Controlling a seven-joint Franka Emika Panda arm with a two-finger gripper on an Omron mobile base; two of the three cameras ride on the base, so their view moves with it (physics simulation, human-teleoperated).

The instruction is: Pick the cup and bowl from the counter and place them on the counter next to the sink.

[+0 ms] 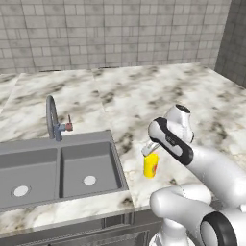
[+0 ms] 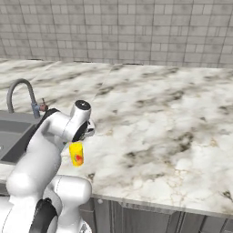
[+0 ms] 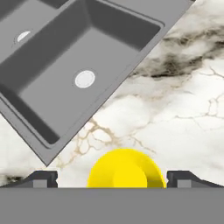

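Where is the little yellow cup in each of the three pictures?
Left base view: the cup stands on the counter, right of the sink, below the arm's hand.
Right base view: the cup is lower left, under the hand.
Hand view: the cup is bottom centre, between the open finger tips.
Shared landmark: the sink.

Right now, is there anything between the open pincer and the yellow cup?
Nothing visible. The pincer is open, one fingertip on each side of the cup, which stands upright on the counter beside the sink. No other object lies between them.
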